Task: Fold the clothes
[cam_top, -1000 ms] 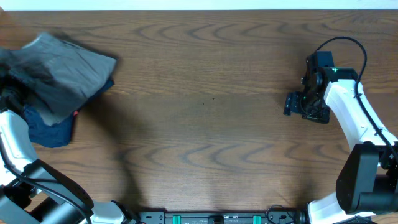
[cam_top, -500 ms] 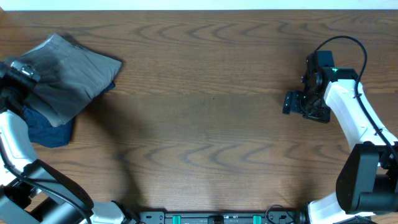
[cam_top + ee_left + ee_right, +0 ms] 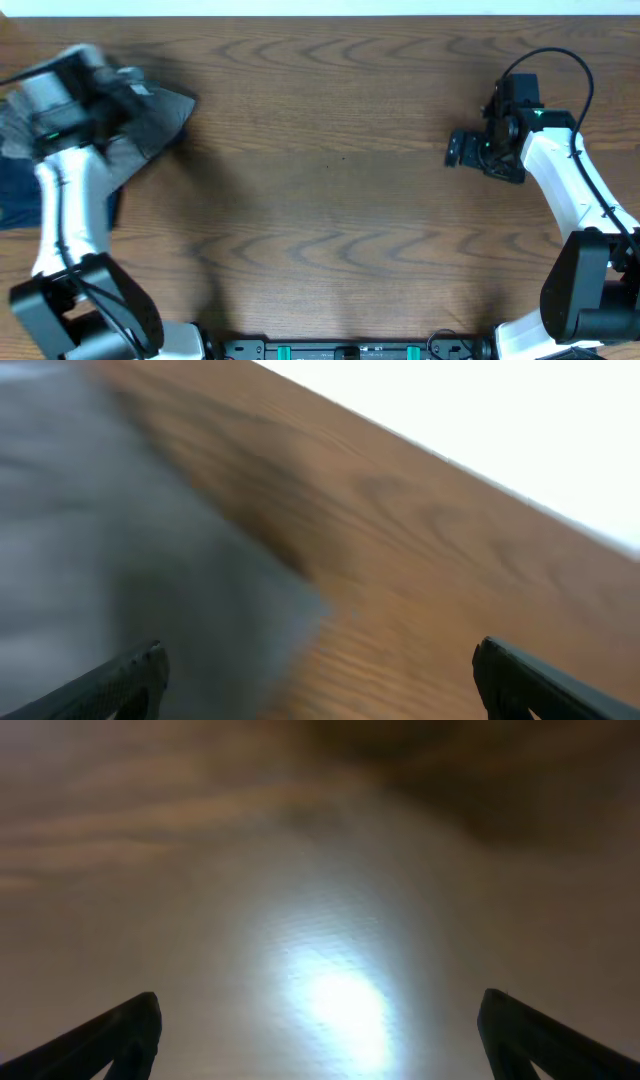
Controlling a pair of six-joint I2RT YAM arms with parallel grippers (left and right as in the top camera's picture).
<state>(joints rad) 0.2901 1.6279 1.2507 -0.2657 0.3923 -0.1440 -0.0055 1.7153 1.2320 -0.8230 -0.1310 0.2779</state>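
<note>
The light grey shorts [image 3: 165, 115] lie folded at the far left of the table, partly covered by my left arm. My left gripper [image 3: 138, 90] hovers over them, open and empty. In the left wrist view the blurred grey fabric [image 3: 120, 550] fills the left half, and the open fingers [image 3: 315, 665] straddle its right edge and the bare wood. My right gripper [image 3: 453, 150] is open and empty above the bare table at the right. Its wrist view [image 3: 320, 1015] shows only wood with a bright glare.
A dark navy folded garment [image 3: 15, 205] lies under and beside the shorts at the left edge. The brown wooden table [image 3: 330, 200] stretches between the two arms. A white wall borders the table's far edge [image 3: 480, 420].
My left arm has swung up and right over the shorts, which now lie flat on the pile. My right gripper has shifted slightly left.
</note>
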